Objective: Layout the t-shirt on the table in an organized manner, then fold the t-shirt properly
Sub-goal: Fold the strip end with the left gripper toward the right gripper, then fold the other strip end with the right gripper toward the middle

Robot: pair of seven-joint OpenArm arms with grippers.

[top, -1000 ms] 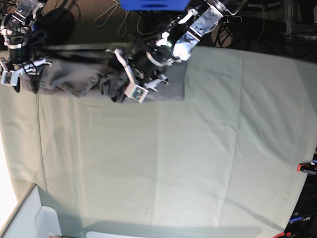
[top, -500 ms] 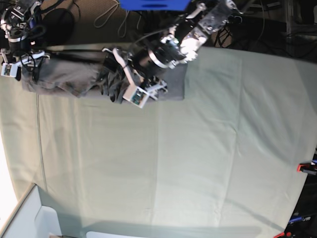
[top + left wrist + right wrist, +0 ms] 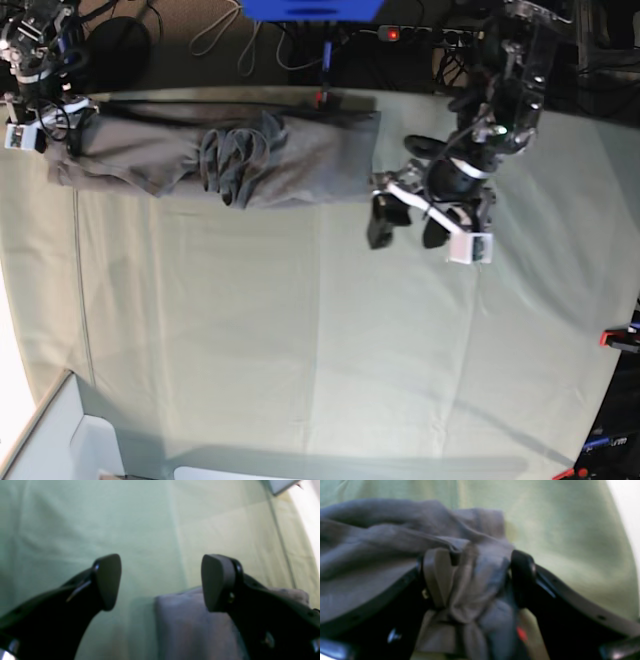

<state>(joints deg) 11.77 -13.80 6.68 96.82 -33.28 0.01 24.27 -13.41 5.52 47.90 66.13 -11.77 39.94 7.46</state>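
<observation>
Two arms apart, left pincer [image 3: 409, 228] spread empty over table [image 3: 300, 340], right pincer [image 3: 470, 580] open around t-shirt [image 3: 240, 155] edge.

Dark floor [image 3: 170, 45] w/ cables [image 3: 215, 35] behind.

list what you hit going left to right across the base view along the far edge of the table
right gripper open at the shirt's end → t-shirt stretched out, bunched near its middle → left gripper, open, over bare table → red clamp at the right edge, nearer the camera
</observation>
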